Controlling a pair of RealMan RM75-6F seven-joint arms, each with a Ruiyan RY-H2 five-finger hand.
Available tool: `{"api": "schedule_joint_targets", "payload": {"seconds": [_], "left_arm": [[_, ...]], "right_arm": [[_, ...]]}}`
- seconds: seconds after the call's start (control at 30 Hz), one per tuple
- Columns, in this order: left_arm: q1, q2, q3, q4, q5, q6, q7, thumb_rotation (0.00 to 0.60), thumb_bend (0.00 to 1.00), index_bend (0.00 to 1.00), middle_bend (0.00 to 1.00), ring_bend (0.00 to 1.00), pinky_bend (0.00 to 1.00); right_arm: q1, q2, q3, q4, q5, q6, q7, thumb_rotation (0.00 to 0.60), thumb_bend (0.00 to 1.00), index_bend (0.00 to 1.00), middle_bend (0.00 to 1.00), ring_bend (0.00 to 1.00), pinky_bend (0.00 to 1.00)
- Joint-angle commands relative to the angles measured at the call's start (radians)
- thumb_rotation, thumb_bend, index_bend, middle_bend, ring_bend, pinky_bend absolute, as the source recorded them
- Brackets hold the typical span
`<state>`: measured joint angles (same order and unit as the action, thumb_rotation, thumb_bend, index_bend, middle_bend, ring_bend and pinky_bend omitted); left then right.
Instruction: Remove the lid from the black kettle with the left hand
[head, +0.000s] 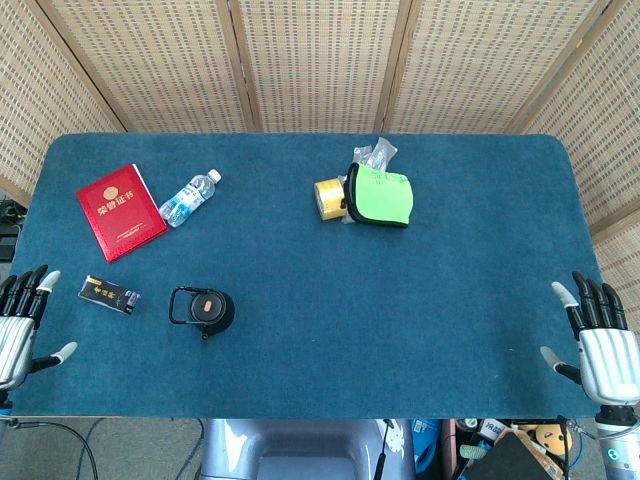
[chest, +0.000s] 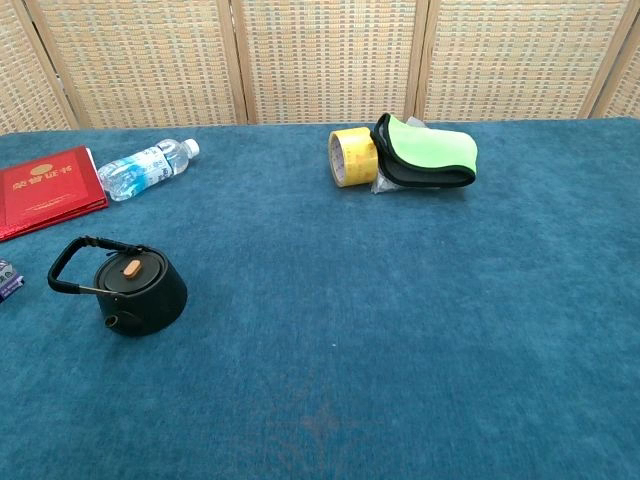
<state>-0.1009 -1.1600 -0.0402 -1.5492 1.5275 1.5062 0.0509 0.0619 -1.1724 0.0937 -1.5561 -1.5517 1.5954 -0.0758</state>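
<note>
**Kettle sitting lidded, both hands waiting at the table's near edge**

A blue-carpeted table (head: 300, 300) is filling both views, and woven screens (head: 320, 60) are standing behind it. One red booklet (head: 121, 211) is lying flat near the far left corner, with one clear water bottle (head: 189, 198) lying on its side just beside it. Toward the far middle, one green and black pouch (head: 381, 195) is resting against one roll of yellow tape (head: 330, 197), and some crinkled clear wrapping (head: 376, 153) is poking out behind the pouch.

The one black kettle (chest: 138, 289) is sitting upright on the left half of the table, toward the near side, its wire handle tipped over to the left and its spout pointing toward the robot. The lid (chest: 132, 268) is sitting in place on top, showing an orange knob. One small dark packet (head: 109, 294) is lying just left of the kettle, apart from it; nothing is lying over the kettle itself.

The left hand (head: 20, 325) is hovering at the near left edge, fingers spread and holding nothing, well apart from the kettle. The right hand (head: 598, 345) is hovering at the near right edge, likewise spread and empty.
</note>
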Motion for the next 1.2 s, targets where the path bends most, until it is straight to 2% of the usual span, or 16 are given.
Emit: {"api": "schedule_joint_targets", "payload": {"seconds": [0.03,0.3,0.47,0.57,0.73,0.87,1.07,1.2], "left_arm": [[-0.004,-0.002,0.003,0.001,0.001,-0.009,0.000,0.600,0.12,0.00,0.00,0.00,0.00],[-0.057,-0.024,0.007,0.002,0.056,-0.056,-0.009,0.600,0.12,0.00,0.00,0.00,0.00],[-0.148,-0.049,-0.001,-0.023,0.141,-0.122,-0.011,0.600,0.12,0.00,0.00,0.00,0.00],[-0.210,-0.071,-0.018,-0.056,0.165,-0.181,0.036,0.600,0.12,0.00,0.00,0.00,0.00],[-0.293,-0.132,-0.052,-0.088,0.127,-0.294,0.141,0.600,0.12,0.00,0.00,0.00,0.00],[-0.366,-0.226,-0.078,-0.056,0.076,-0.391,0.215,0.600,0.12,0.00,0.00,0.00,0.00],[-0.413,-0.323,-0.088,-0.006,0.018,-0.447,0.280,0.600,0.12,0.00,0.00,0.00,0.00],[-0.426,-0.355,-0.084,0.012,-0.008,-0.465,0.305,0.600,0.12,0.00,0.00,0.00,0.00]], "right_arm": [[-0.001,0.001,0.000,0.000,-0.001,0.001,0.000,0.600,0.00,0.00,0.00,0.00,0.00],[-0.009,0.013,0.002,-0.006,0.012,0.003,0.003,0.600,0.00,0.00,0.00,0.00,0.00],[-0.004,0.016,0.009,-0.012,0.030,-0.013,-0.002,0.600,0.00,0.00,0.00,0.00,0.00],[-0.002,0.016,0.012,-0.010,0.036,-0.018,-0.001,0.600,0.00,0.00,0.00,0.00,0.00],[-0.001,0.019,0.016,-0.008,0.049,-0.026,0.004,0.600,0.00,0.00,0.00,0.00,0.00],[0.002,0.017,0.018,-0.004,0.056,-0.034,0.003,0.600,0.00,0.00,0.00,0.00,0.00],[0.003,0.017,0.019,-0.001,0.065,-0.042,0.005,0.600,0.00,0.00,0.00,0.00,0.00],[0.004,0.017,0.020,0.000,0.068,-0.045,0.007,0.600,0.00,0.00,0.00,0.00,0.00]]}}
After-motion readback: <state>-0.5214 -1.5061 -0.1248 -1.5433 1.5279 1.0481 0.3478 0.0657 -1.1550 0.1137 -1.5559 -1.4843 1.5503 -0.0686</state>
